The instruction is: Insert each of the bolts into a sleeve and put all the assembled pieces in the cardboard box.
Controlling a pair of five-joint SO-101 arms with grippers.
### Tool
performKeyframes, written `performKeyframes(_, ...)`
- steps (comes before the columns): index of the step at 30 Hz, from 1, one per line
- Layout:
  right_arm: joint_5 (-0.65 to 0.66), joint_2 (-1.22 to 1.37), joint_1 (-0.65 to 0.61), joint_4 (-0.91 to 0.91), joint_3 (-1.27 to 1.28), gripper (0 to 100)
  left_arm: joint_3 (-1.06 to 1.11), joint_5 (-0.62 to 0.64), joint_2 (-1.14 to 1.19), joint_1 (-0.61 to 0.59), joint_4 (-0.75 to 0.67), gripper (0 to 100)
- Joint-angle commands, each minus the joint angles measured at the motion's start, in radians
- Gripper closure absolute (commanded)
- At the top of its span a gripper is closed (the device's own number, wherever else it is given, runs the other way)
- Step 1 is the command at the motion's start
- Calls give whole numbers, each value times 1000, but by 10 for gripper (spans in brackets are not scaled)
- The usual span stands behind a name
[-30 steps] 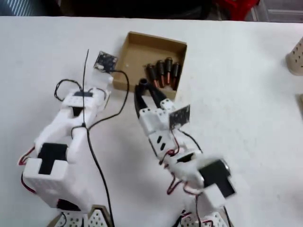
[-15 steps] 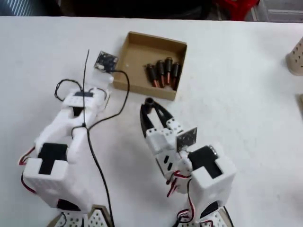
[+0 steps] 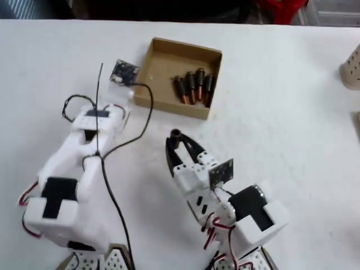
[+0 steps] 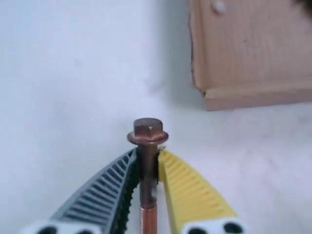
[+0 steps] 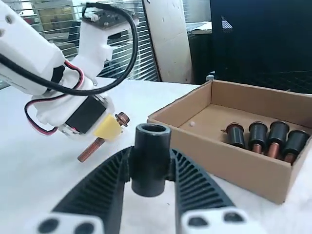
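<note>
Right wrist view: the right gripper [image 5: 151,169] pinches a smooth black tubular sleeve [image 5: 152,140] just outside the cardboard box [image 5: 229,155]. Beside the box, the left gripper [image 4: 147,157] clamps a coppery, hex-headed bolt [image 4: 147,132]. Four assembled pieces [image 5: 265,139] lie inside the box. Insertion looks to be the next step, which calls for aligning shank with bore.

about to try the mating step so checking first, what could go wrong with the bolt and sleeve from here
The left tool pinches the bolt just under its head, so the long shank may swing off line when it meets the bore. The right tool holds the sleeve right at its tip; a push from the bolt might slide or twist it out.
</note>
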Motion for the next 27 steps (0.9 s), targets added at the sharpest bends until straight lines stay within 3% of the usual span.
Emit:
performKeyframes(1, 0, -10, -10, 1, 5, 983, 68, -3, -219, 30, -29, 976)
performKeyframes(7, 0, -10, -10, 1, 3, 983, 201, -3, -467, 85, -32, 976)
performKeyframes(12, 0, -10, -10, 1, 3, 983, 364, -2, -700, 170, -132, 976)
performKeyframes(19, 0, -10, -10, 1, 3, 983, 615, -2, -954, 272, -407, 976)
performKeyframes(27, 2, -10, -10, 1, 3, 982, 767, 0, -1035, 341, -724, 976)
